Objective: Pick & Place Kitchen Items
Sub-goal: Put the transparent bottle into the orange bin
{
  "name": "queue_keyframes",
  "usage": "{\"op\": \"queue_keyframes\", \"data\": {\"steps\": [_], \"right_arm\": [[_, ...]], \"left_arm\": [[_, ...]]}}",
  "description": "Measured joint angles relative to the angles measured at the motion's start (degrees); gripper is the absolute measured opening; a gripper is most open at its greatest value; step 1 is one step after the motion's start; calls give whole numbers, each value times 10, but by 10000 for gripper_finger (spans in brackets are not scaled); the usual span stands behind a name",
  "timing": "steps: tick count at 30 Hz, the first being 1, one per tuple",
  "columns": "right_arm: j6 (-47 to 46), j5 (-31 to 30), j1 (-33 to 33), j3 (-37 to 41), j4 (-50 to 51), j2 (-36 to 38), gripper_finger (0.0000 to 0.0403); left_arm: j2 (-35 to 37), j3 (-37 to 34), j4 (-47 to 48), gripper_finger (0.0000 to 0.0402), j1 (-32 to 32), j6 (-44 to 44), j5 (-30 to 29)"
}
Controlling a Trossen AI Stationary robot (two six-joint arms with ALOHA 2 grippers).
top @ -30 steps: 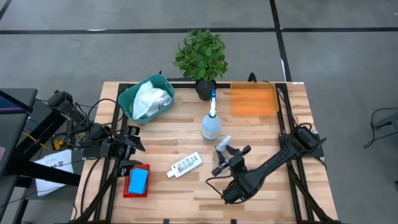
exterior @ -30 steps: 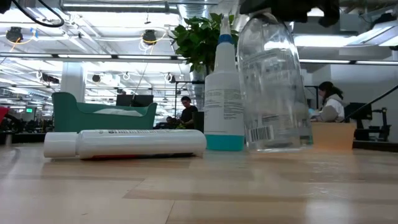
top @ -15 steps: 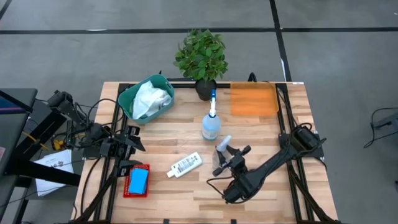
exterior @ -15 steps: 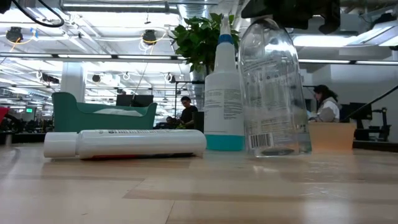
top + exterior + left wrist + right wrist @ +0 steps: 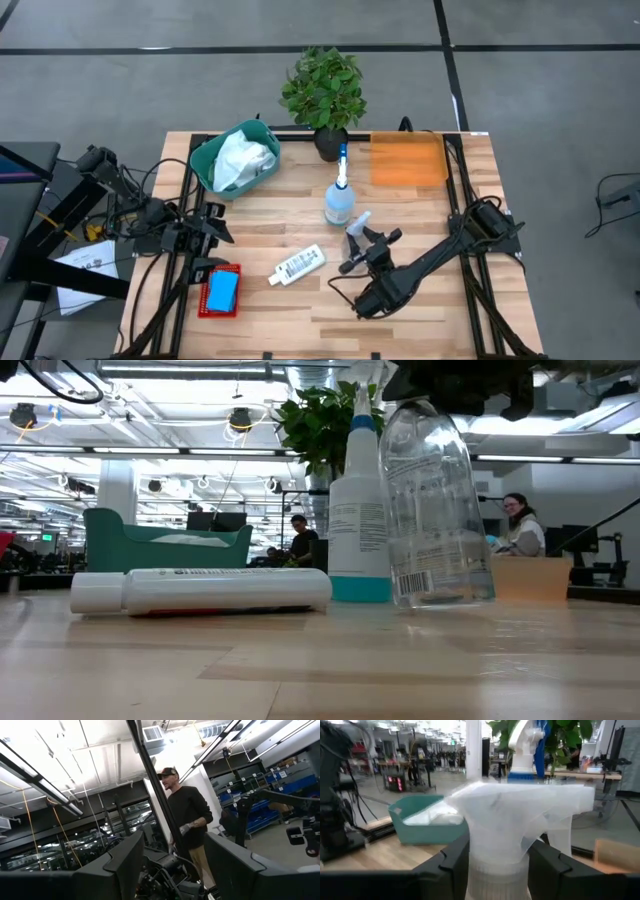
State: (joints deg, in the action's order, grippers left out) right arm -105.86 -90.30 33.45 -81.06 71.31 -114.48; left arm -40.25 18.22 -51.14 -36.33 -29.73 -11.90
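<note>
View from above: the right gripper (image 5: 358,238) stands near the middle of the light wooden table (image 5: 300,310), its two dark fingers (image 5: 455,862) closed round the neck of a clear plastic spray bottle with a white trigger head (image 5: 520,820). In the low view this bottle (image 5: 435,510) is tilted, its base close to the tabletop. Just behind it stands a second clear spray bottle with a blue-and-white nozzle (image 5: 340,196). A small white labelled bottle (image 5: 297,265) lies on its side nearby. Bare wood lies open along the near edge. A translucent orange tray (image 5: 408,160) fills the far right corner; a teal bin (image 5: 205,160) holding a white cloth (image 5: 240,158) and a leafy potted plant (image 5: 323,95) line the far edge. A blue sponge (image 5: 222,290) rests in a red tray. The left gripper (image 5: 205,240) waits at the left edge, fingers parted, holding nothing.
</note>
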Motion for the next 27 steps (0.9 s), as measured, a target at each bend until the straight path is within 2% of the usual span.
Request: {"op": "queue_keyframes", "data": {"steps": [12, 19, 27], "right_arm": [[-12, 23, 22, 0, 0, -2, 211], [16, 92, 22, -31, 19, -2, 257], [38, 104, 39, -75, 67, -2, 267]], "left_arm": [[0, 0, 10, 205, 0, 0, 0], [0, 0, 14, 205, 0, 0, 0], [0, 0, 14, 205, 0, 0, 0]]}}
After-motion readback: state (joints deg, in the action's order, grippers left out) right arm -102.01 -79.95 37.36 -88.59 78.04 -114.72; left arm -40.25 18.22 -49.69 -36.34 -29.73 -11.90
